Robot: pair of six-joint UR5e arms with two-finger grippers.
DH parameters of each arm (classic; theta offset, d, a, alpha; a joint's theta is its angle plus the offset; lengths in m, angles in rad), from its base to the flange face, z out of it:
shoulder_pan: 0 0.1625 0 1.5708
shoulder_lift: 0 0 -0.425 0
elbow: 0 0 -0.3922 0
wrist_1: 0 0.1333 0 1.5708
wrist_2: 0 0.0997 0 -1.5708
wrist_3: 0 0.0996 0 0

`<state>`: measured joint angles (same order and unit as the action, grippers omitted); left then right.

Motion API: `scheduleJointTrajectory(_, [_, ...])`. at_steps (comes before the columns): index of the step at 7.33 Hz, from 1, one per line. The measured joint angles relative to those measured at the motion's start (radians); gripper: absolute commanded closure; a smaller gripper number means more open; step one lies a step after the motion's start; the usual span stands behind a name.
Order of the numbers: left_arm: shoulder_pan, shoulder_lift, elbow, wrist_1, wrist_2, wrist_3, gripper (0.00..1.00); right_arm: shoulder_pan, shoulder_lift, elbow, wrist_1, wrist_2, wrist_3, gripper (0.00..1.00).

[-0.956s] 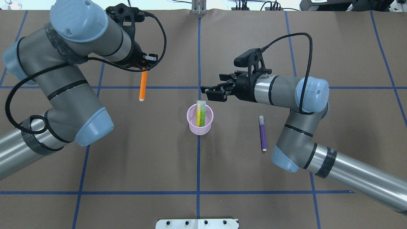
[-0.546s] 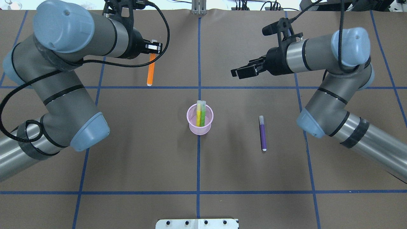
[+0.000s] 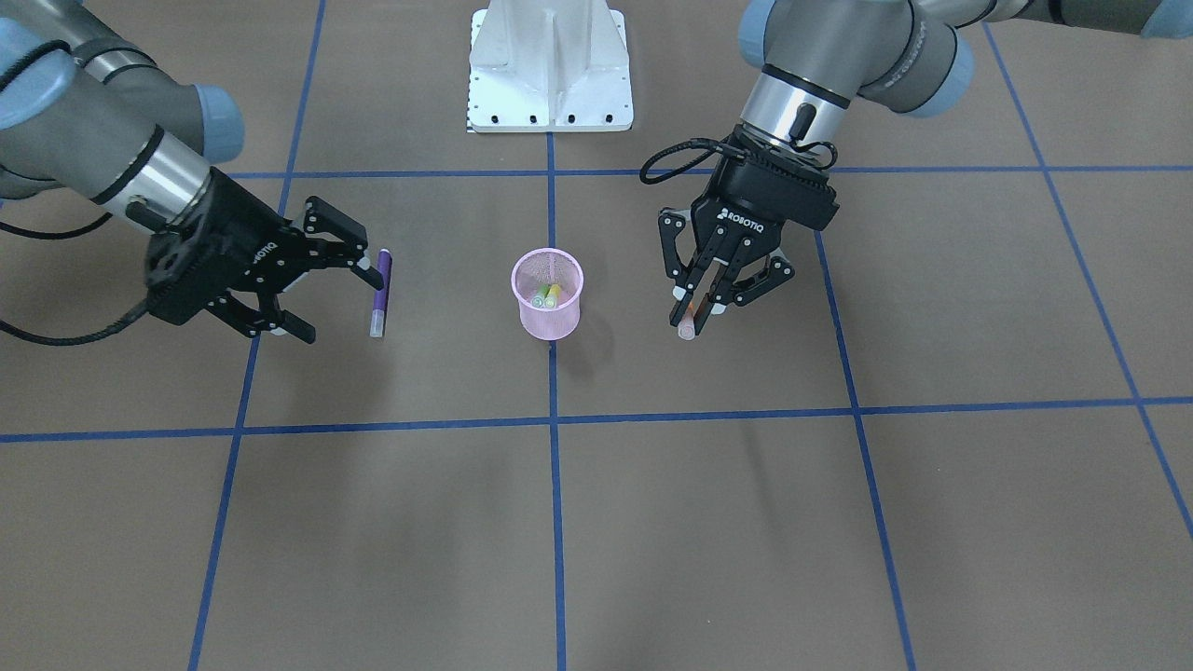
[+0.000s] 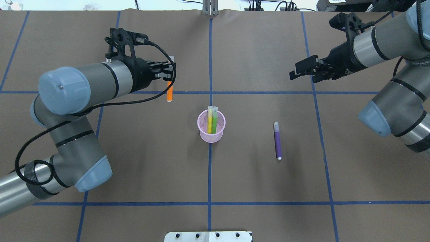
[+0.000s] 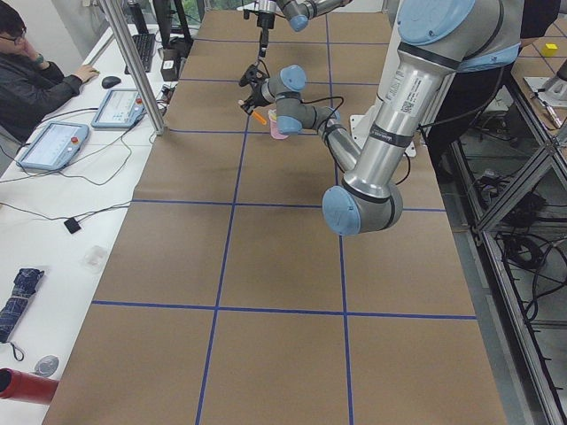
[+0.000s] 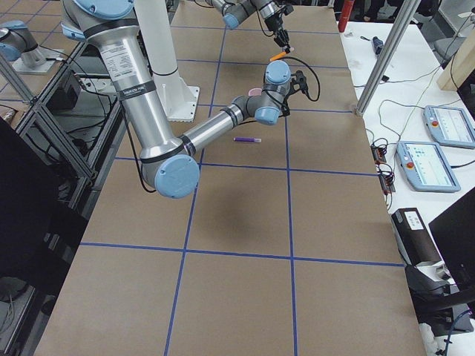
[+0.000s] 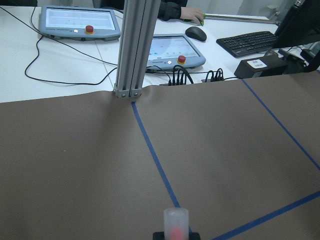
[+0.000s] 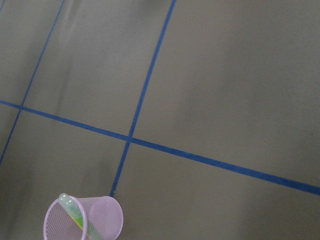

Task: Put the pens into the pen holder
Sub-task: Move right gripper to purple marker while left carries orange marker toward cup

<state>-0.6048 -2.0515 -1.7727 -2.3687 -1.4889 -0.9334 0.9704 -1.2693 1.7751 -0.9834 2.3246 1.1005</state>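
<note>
Now | we log left gripper (image 4: pixel 170 76) clamped on orange pen (image 4: pixel 169 93), held at a slant upper left of pen holder (image 4: pixel 211 137), likely for a straight drop-in | right gripper (image 4: pixel 300 72) spread wide, empty, upper right | purple pen (image 4: pixel 277 141) lies flat, right of pen holder, uncollected.

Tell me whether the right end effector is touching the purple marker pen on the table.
Apart. The overhead view shows the short purple marker pen lying alone, with clear table between it and the open right end effector.
</note>
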Motion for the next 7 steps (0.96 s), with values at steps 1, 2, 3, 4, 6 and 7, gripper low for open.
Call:
scheduleJointTrajectory(1, [0.026, 0.002, 0.009, -0.065, 0.033, -0.004, 1.0, 0.011, -0.004, 0.02, -0.09, -0.001, 0.02, 0.01])
scheduleJointTrajectory(2, [0.037, 0.003, 0.013, -0.113, 0.045, -0.006, 1.0, 0.011, 0.012, 0.04, -0.195, -0.002, 0.027, 0.01])
scheduleJointTrajectory(3, [0.046, 0.005, 0.016, -0.141, 0.049, -0.005, 1.0, 0.0, 0.038, 0.054, -0.289, -0.005, 0.031, 0.01])
scheduleJointTrajectory(4, [0.057, 0.002, 0.018, -0.156, 0.051, -0.007, 1.0, -0.025, 0.062, 0.061, -0.357, -0.02, 0.034, 0.01])
scheduleJointTrajectory(6, [0.07, -0.007, 0.019, -0.164, 0.055, -0.012, 1.0, -0.096, 0.095, 0.062, -0.439, -0.084, 0.082, 0.01])
scheduleJointTrajectory(7, [0.072, -0.008, 0.016, -0.165, 0.055, -0.013, 1.0, -0.136, 0.104, 0.056, -0.461, -0.116, 0.129, 0.01])
